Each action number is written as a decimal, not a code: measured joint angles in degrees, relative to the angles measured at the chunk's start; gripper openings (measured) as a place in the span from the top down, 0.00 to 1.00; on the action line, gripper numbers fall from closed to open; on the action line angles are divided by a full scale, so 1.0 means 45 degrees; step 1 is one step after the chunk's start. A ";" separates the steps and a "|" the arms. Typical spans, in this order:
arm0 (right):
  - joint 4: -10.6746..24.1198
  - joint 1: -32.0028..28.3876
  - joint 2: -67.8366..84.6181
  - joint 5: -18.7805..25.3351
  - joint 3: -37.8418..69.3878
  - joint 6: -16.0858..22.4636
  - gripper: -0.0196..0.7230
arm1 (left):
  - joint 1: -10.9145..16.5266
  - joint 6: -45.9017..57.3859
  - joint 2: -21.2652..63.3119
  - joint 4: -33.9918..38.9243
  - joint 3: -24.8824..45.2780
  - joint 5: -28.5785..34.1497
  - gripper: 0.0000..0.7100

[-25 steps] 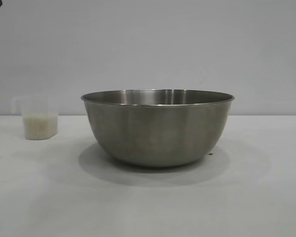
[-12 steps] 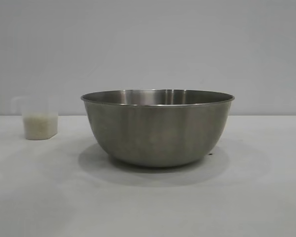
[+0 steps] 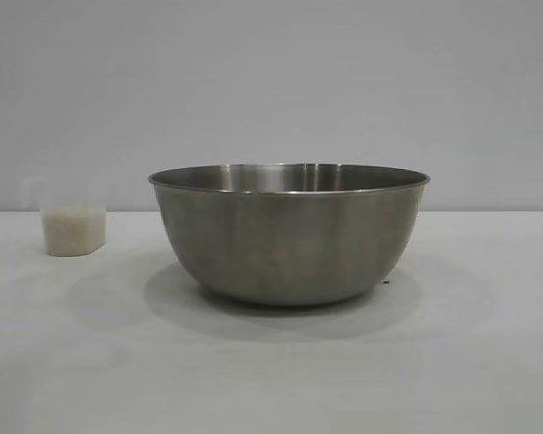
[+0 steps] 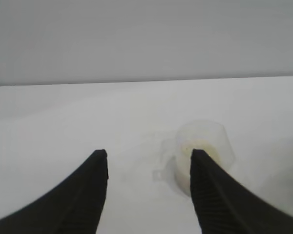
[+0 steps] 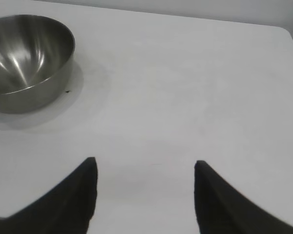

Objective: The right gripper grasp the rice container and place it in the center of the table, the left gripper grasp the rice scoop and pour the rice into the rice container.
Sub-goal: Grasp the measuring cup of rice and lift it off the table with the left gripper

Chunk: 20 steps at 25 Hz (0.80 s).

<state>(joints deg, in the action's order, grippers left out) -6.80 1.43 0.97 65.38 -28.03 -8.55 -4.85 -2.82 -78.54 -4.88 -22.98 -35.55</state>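
Observation:
The steel rice container point(image 3: 290, 233) stands upright in the middle of the white table point(image 3: 471, 362), empty as far as its inside point(image 5: 24, 53) shows. The translucent rice scoop point(image 3: 72, 220) stands at the far left, a little over half full of white rice point(image 3: 72, 231). My left gripper point(image 4: 149, 156) hangs open above the table, with the rice scoop point(image 4: 202, 151) below and partly behind one finger. My right gripper point(image 5: 144, 165) is open over bare table, well away from the container. Neither gripper shows in the exterior view.
A plain grey wall point(image 3: 271, 81) backs the table. A tiny dark speck point(image 3: 385, 282) lies beside the container's base. The table's rounded corner point(image 5: 283, 30) shows in the right wrist view.
A dark bit of an arm at the exterior view's top left corner has left the picture. The container and scoop have not moved.

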 joint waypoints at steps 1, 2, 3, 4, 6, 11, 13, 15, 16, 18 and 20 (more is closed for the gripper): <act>0.0000 0.0000 0.0000 0.0000 0.0000 0.0000 0.46 | 0.0000 0.0000 -0.0218 0.0000 0.0137 -0.0348 0.54; 0.0000 0.0000 0.0000 0.0000 0.0000 0.0000 0.46 | 0.0000 0.0000 -0.0428 0.0030 0.0166 -0.0685 0.54; 0.0000 0.0000 0.0000 0.0000 0.0000 0.0000 0.46 | 0.0000 0.0000 -0.0712 0.0153 0.0175 -0.1046 0.54; 0.0000 0.0000 0.0000 0.0000 0.0000 0.0000 0.46 | 0.0000 0.0000 -0.1025 0.0385 0.0175 -0.1394 0.54; 0.0000 0.0000 0.0000 0.0000 0.0000 0.0000 0.46 | 0.0000 0.0000 -0.1648 0.0781 0.0194 -0.2311 0.54; 0.0000 0.0000 0.0000 0.0000 0.0000 0.0000 0.46 | 0.0000 0.0000 -0.3425 0.0969 0.0194 -0.4585 0.54; 0.0000 0.0000 0.0000 0.0000 0.0000 0.0000 0.46 | 0.0000 0.0000 -0.4043 0.0969 0.0194 -0.5129 0.54; 0.0000 0.0000 0.0000 0.0000 0.0000 0.0000 0.46 | 0.0000 0.0000 -0.4688 0.0969 0.0194 -0.5532 0.54; 0.0000 0.0000 0.0000 0.0000 0.0000 0.0000 0.46 | 0.0000 0.0000 -0.4946 0.0969 0.0194 -0.5816 0.54; 0.0000 0.0000 0.0000 0.0000 0.0000 0.0000 0.46 | 0.0000 0.0000 -0.5507 0.0989 0.0194 -0.6325 0.54; 0.0000 0.0000 0.0000 0.0000 0.0000 0.0000 0.46 | 0.0000 0.0000 -0.5967 0.0989 0.0172 -0.6523 0.54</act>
<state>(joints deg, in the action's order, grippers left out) -6.80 1.43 0.97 65.38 -28.03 -8.55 -4.85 -2.82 -105.39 -0.43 -22.20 -64.91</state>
